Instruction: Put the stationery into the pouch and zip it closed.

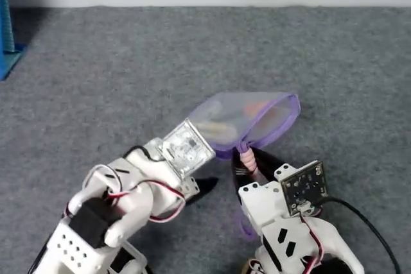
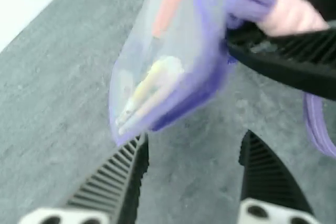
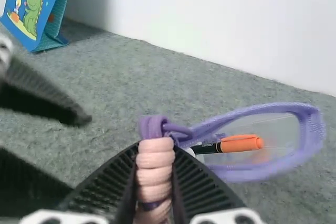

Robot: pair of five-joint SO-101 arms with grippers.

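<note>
The translucent purple pouch (image 1: pixel 247 120) hangs above the table with its mouth (image 3: pixel 262 140) open. Inside it are an orange-capped marker (image 3: pixel 239 144) and pale pens (image 2: pixel 149 90). My right gripper (image 3: pixel 156 153) is shut on the pink zipper pull (image 3: pixel 155 169) at the pouch's near corner, also seen as the right gripper (image 1: pixel 246 158) from above. My left gripper (image 2: pixel 196 136) stands open just short of the pouch's closed end, with nothing between its fingers (image 2: pixel 126 182). A purple strap (image 2: pixel 315 124) hangs below the pull.
A blue dinosaur-print box (image 3: pixel 37 9) stands at the far left by the white wall, also the blue box (image 1: pixel 6 30) from above. Grey felt table surface (image 1: pixel 128 62) stretches open behind and to the left of the pouch.
</note>
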